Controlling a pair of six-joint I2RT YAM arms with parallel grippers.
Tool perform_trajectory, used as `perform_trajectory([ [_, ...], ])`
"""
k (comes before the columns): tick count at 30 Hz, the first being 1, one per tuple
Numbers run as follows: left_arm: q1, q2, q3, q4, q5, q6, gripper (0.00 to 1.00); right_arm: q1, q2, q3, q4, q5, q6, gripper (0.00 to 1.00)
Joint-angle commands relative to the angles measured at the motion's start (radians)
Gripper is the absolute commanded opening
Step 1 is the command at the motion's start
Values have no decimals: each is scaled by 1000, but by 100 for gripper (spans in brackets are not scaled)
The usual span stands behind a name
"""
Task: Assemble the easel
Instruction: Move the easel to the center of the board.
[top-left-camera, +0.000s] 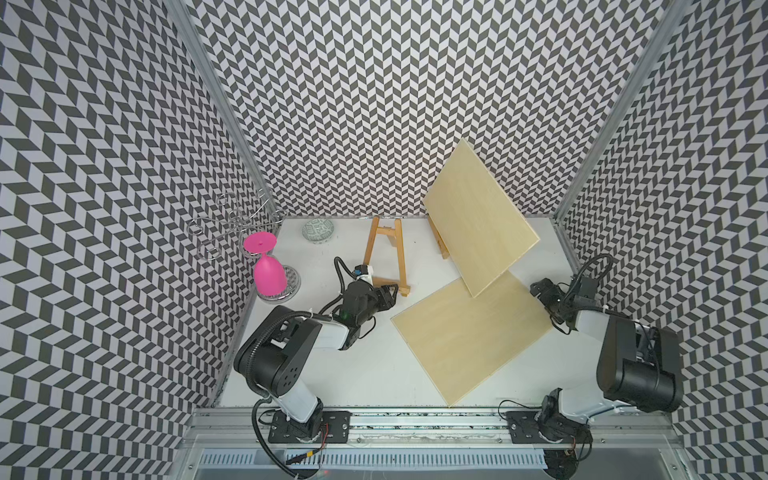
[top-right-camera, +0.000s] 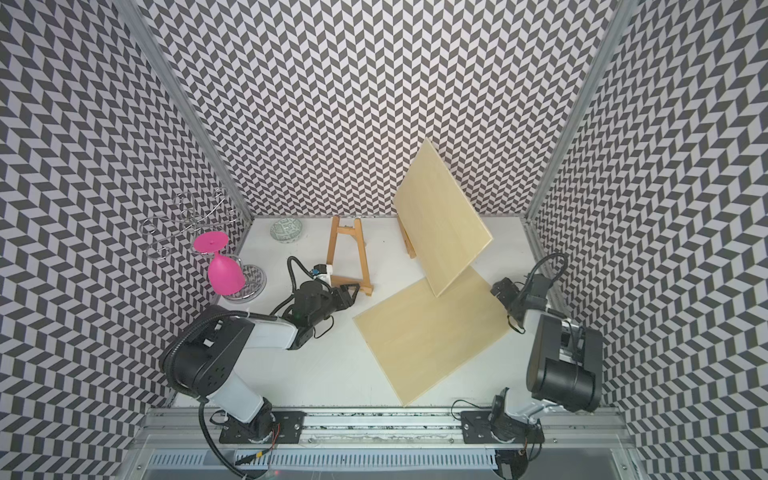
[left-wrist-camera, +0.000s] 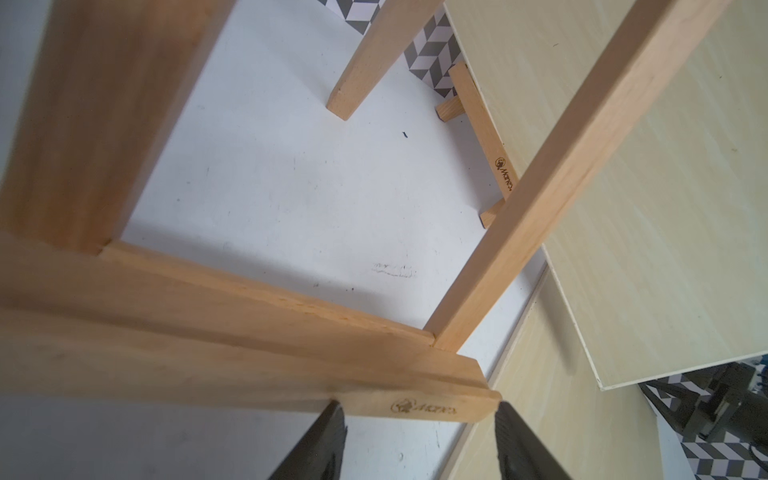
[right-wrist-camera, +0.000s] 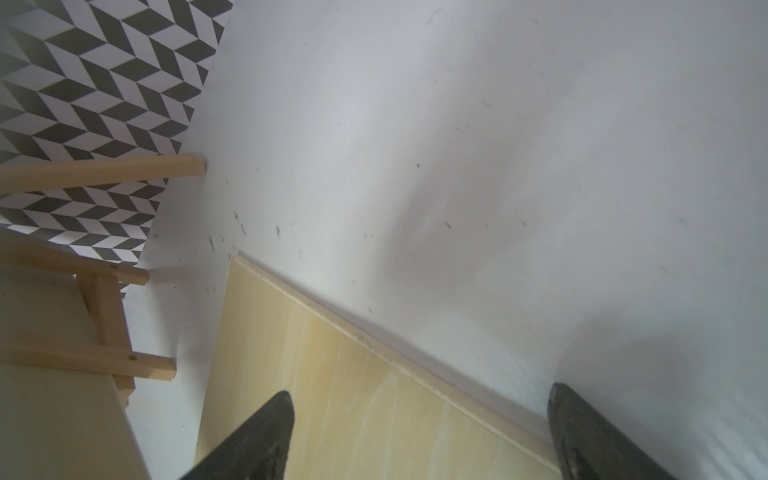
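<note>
Though illegible overhead, logo (left-wrist-camera: 424, 409) on easel (left-wrist-camera: 232, 332)

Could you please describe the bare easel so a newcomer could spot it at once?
Before the back wall stand two easels. The bare easel is nearer the pink glass, at the left end effector. Only its neighbour carries a board.
</note>
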Motion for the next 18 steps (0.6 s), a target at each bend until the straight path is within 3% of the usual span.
perform_trajectory([
  [1,8,-6,22,66,6,15,63,10,-20,-119,-222,-65,37,94],
  [6,9,-101,-17,-7,22,-1,69,25,-138,-205,-269,-134,45,93],
  [13,1,-357,-88,-432,-86,-70,79,76,-276,-248,-363,-168,9,93],
  [18,5,-542,-213,-544,-103,-91,82,78,-279,-252,-403,-205,-23,92],
])
